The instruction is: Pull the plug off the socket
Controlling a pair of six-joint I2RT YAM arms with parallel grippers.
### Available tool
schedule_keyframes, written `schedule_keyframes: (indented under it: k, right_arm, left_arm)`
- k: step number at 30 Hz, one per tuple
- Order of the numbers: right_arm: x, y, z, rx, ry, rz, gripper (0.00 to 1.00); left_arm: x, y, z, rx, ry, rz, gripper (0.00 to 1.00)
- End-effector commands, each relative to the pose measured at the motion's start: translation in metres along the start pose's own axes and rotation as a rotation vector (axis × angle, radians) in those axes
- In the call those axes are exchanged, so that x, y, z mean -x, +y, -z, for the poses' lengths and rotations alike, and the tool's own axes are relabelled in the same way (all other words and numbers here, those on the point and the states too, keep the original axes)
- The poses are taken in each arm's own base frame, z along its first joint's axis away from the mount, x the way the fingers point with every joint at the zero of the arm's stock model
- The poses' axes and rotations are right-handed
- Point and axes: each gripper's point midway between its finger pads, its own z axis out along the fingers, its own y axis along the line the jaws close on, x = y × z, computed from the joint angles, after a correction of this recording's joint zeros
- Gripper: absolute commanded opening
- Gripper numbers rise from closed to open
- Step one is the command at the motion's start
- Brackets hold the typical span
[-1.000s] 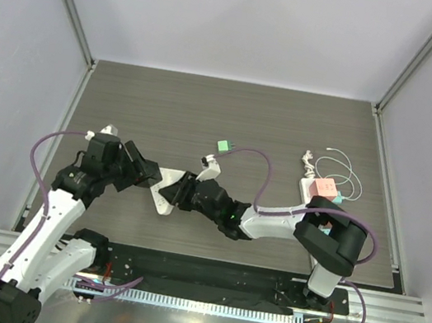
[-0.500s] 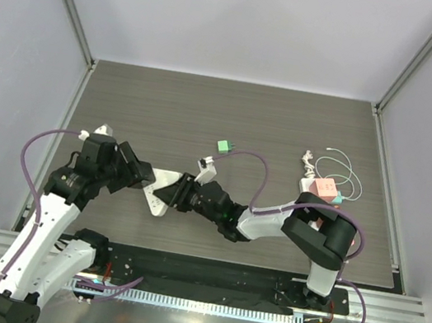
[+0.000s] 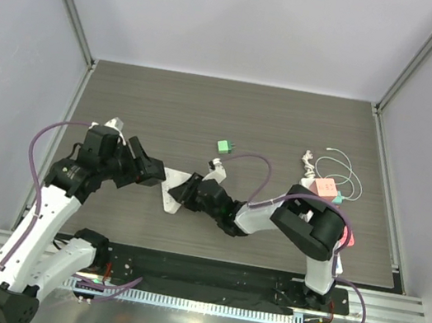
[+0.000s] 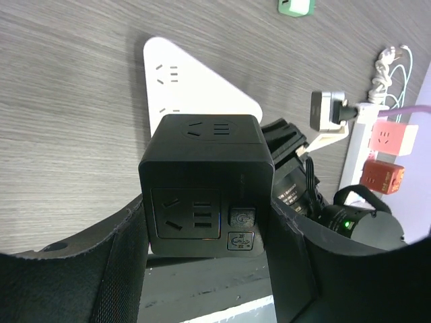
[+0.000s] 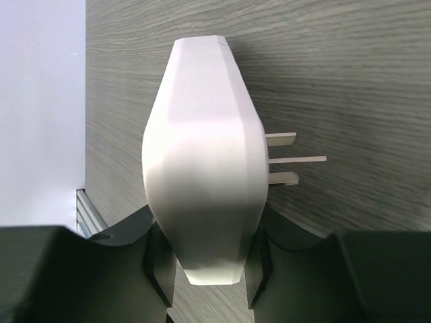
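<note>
Plug [image 5: 202, 148] is sitting free of the socket [image 4: 202, 148], prongs over open worktop [image 5: 337, 67]; right gripper [image 5: 205, 262] pinching it, left gripper [image 4: 209, 235] clamping the socket.

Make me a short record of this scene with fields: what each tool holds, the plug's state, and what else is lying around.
left tool: shut on black socket cube
right tool: shut on white plug
plug state: out of the cube, prongs bare with nothing on them
task status: plug looks pulled off
elsewhere on table: green adapter, pink cube
</note>
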Motion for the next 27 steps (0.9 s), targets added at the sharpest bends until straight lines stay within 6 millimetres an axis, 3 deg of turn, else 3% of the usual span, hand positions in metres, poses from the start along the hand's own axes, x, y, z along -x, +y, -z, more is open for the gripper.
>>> schedule_keyframes:
  k: [1,3,4,10,13,15,17,18,19,21,27]
  right_arm:
    - [-0.012,-0.048,0.019,-0.101,0.019,0.032,0.01]
    - [-0.005,-0.031,0.025,-0.001,-0.014,0.01,0.01]
    - [-0.01,-0.04,0.033,-0.001,-0.004,-0.003,0.01]
    - [-0.007,-0.042,0.042,0.058,-0.012,-0.057,0.01]
    - [-0.005,-0.041,0.045,0.072,-0.023,-0.066,0.01]
    - [-0.004,-0.045,0.05,0.081,-0.033,-0.073,0.01]
    - [0.002,-0.041,0.055,0.112,-0.059,-0.09,0.01]
    - [0.001,-0.048,0.059,0.103,-0.061,-0.095,0.01]
    - [0.003,-0.048,0.062,0.11,-0.067,-0.102,0.01]
    - [0.006,-0.054,0.066,0.114,-0.074,-0.119,0.01]
    - [0.013,-0.069,0.08,0.103,-0.08,-0.136,0.01]
  left_arm:
    - [0.018,-0.025,0.008,-0.094,-0.061,-0.023,0.0]
    - [0.024,-0.03,0.006,-0.111,-0.081,-0.03,0.0]
    - [0.029,-0.032,0.004,-0.113,-0.098,-0.033,0.0]
    - [0.067,-0.073,-0.021,-0.208,-0.146,-0.047,0.0]
    - [0.076,-0.1,-0.05,-0.279,-0.075,-0.013,0.0]
    - [0.074,-0.106,-0.079,-0.278,0.008,0.027,0.0]
    - [0.079,-0.12,-0.094,-0.323,0.044,0.029,0.0]
    - [0.073,-0.114,-0.118,-0.3,0.098,0.042,0.0]
    - [0.079,-0.122,-0.125,-0.327,0.09,0.026,0.0]
    - [0.076,-0.115,-0.147,-0.305,0.101,0.014,0.01]
    - [0.074,-0.101,-0.18,-0.315,0.062,0.006,0.02]
